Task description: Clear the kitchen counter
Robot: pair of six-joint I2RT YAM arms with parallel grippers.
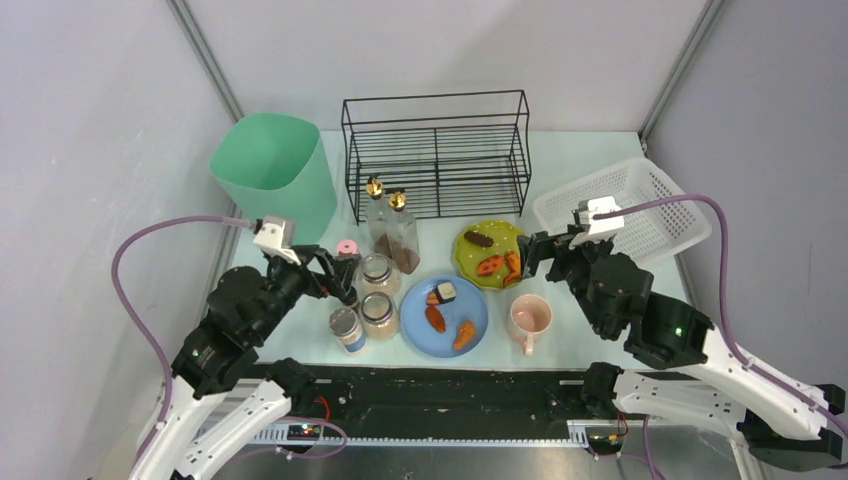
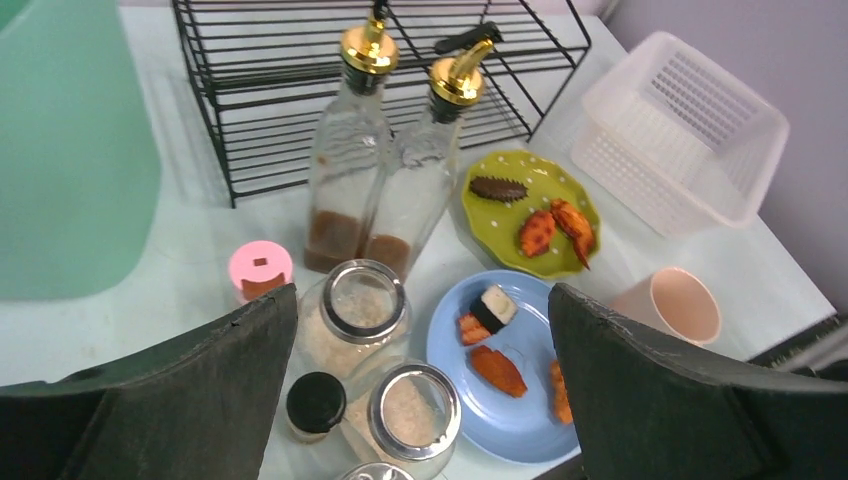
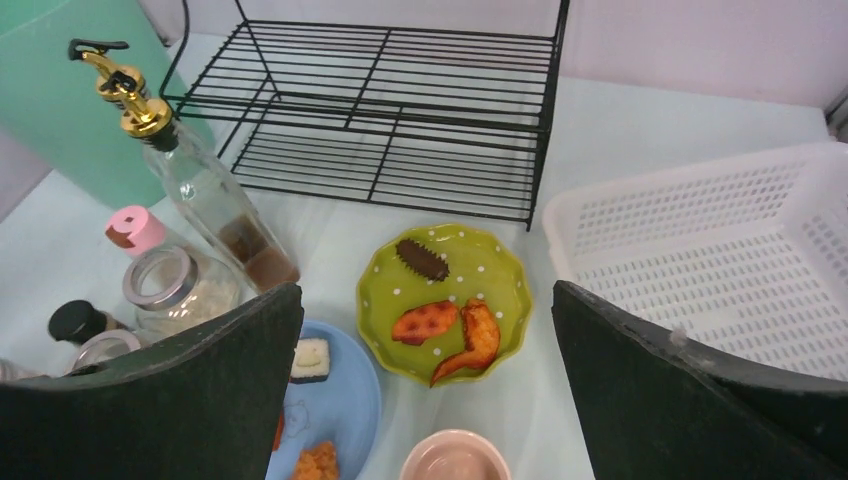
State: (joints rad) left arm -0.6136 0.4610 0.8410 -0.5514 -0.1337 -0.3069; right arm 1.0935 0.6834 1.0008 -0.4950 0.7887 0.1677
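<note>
Pale kitchen counter (image 1: 600, 165) stretches under both arms, its middle crowded. Left gripper (image 1: 338, 278), jaws wide and empty, hovers beside two glass jars (image 1: 377, 272); past them stand two oil bottles (image 1: 386, 228), a pink-capped shaker (image 1: 347, 247) and a green bin (image 1: 275, 175). Right gripper (image 1: 533, 258), equally wide and empty, hangs beside the green plate (image 1: 500, 232), near the blue plate (image 1: 412, 330) and pink cup (image 1: 530, 318); the white basket (image 1: 625, 210) and wire rack (image 1: 437, 150) sit behind.

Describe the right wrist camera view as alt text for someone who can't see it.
Open black fingers of the right gripper frame a green dotted plate with three food pieces on the kitchen counter. Behind stands a black wire rack, a white slatted basket to its right. A gold-spouted bottle and jars sit left; a blue plate and pink cup lie nearest.
</note>
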